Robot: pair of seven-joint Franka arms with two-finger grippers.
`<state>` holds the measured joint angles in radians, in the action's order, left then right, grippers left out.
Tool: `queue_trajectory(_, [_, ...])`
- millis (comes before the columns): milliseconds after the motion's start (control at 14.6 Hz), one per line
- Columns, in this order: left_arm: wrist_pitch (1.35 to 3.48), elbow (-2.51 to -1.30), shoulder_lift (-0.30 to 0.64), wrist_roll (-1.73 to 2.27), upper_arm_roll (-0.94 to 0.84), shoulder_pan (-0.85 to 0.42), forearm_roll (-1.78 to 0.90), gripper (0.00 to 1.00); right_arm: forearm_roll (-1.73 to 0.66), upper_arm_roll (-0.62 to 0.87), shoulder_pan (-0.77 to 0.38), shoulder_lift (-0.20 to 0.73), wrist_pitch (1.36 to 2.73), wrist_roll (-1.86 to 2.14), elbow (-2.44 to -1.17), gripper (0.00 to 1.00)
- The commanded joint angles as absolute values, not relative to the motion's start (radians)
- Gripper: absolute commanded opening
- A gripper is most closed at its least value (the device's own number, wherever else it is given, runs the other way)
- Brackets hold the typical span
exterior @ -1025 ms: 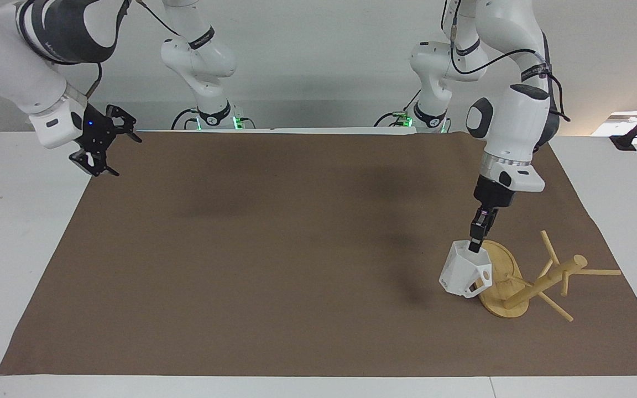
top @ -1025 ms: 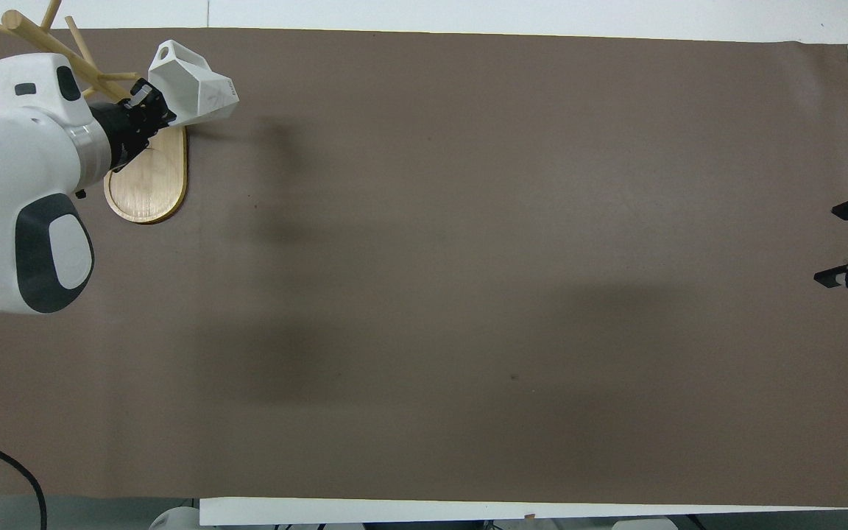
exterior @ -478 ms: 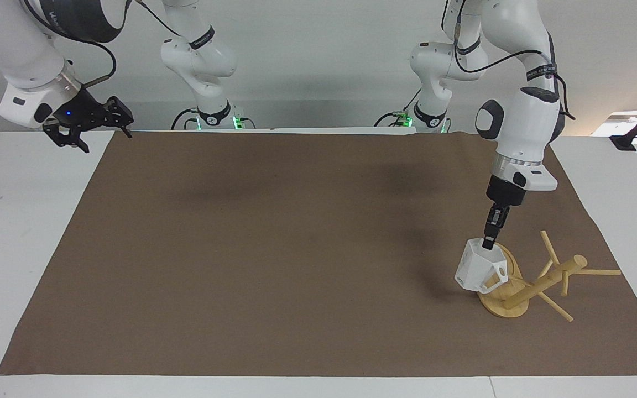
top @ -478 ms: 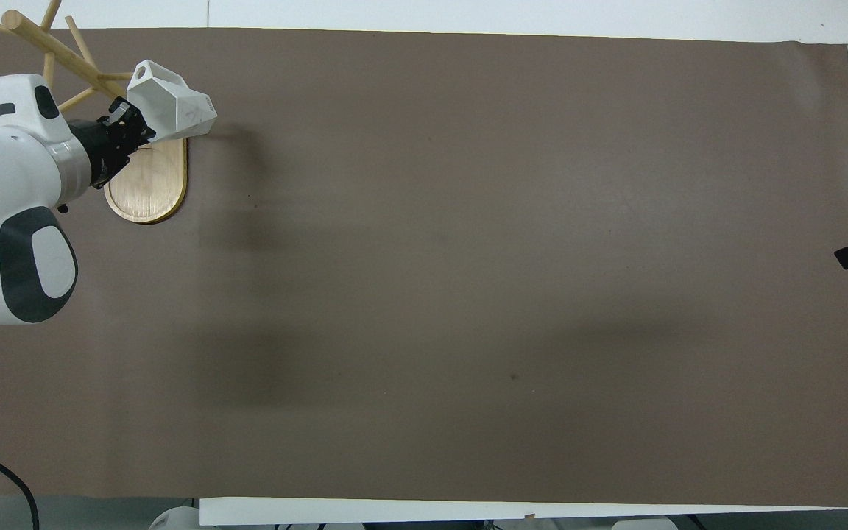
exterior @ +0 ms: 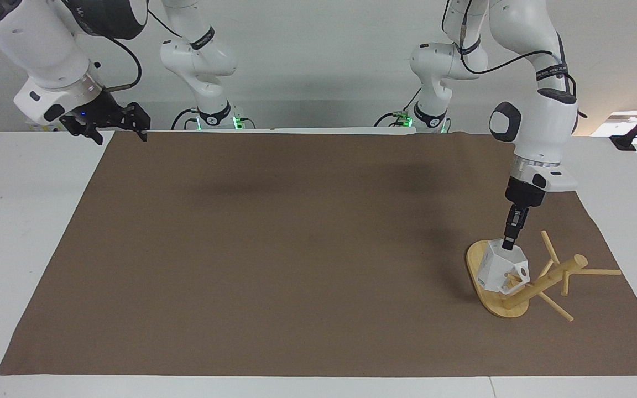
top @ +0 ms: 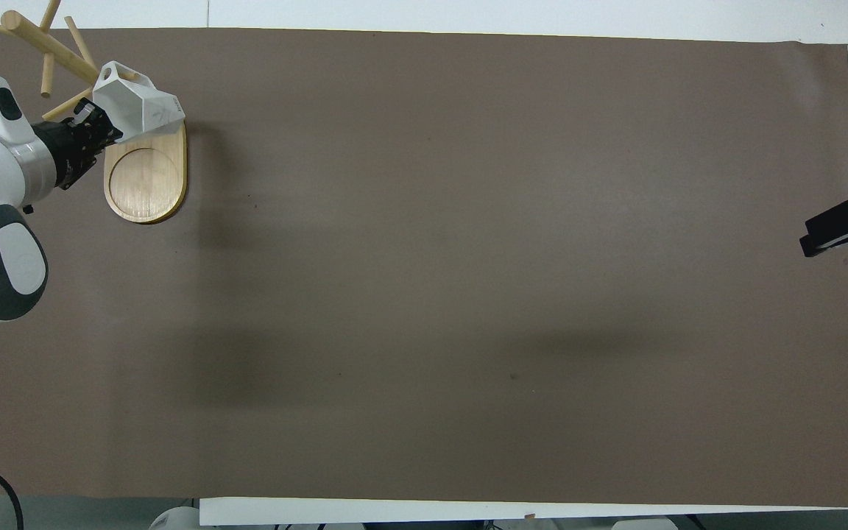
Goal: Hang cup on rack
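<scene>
The white faceted cup [exterior: 496,272] hangs from my left gripper [exterior: 507,244], which is shut on its rim. The cup is over the oval base of the bamboo rack [exterior: 546,281], close to the central post. Its handle is at a thin peg; I cannot tell whether the peg passes through it. In the overhead view the cup [top: 140,109] covers the base's end farther from the robots, with the left gripper [top: 97,126] beside it and the rack [top: 146,180] under both. My right gripper [exterior: 113,125] is open and empty, raised over the mat's edge at the right arm's end, and it shows in the overhead view [top: 840,227].
A brown mat [exterior: 296,249] covers most of the white table [exterior: 14,221]. The rack stands on the mat at the left arm's end, far from the robots. Its pegs stick out toward the mat's edge.
My left gripper has carried the cup toward the rack's post, from beside the base to over it. My right gripper has risen and turned.
</scene>
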<state>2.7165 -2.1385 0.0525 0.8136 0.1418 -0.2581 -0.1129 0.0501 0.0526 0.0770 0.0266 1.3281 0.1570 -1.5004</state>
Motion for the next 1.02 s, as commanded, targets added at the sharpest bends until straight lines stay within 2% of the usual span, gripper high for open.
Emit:
queue_trajectory(0, [2.709,-2.154,0.037,0.715,0.135,-0.207,-0.092,1.00,0.062,-0.021,-0.021,0.028,1.296,0.100,-1.457,1.00])
queue_trajectory(68, [2.697,-2.154,0.037,0.706,0.135,-0.199,-0.092,1.00,0.052,-0.023,-0.021,0.015,1.305,0.078,-1.469,1.00])
queue_trajectory(205, [2.536,-2.148,0.023,0.700,0.138,-0.167,-0.092,1.00,0.052,-0.023,-0.017,-0.024,1.350,0.069,-1.523,1.00])
queue_trajectory(478, [2.239,-2.050,0.015,0.481,0.138,-0.097,-0.086,1.00,0.008,-0.020,0.017,0.006,1.361,0.048,-1.517,1.00])
queue_trajectory(615, [2.044,-1.944,0.012,0.318,0.138,-0.034,-0.086,1.00,0.008,-0.018,0.017,0.008,1.362,0.048,-1.516,1.00])
queue_trajectory(957, [1.567,-1.590,0.024,0.111,0.123,-0.046,0.069,1.00,0.006,-0.020,0.020,0.009,1.359,0.051,-1.509,1.00])
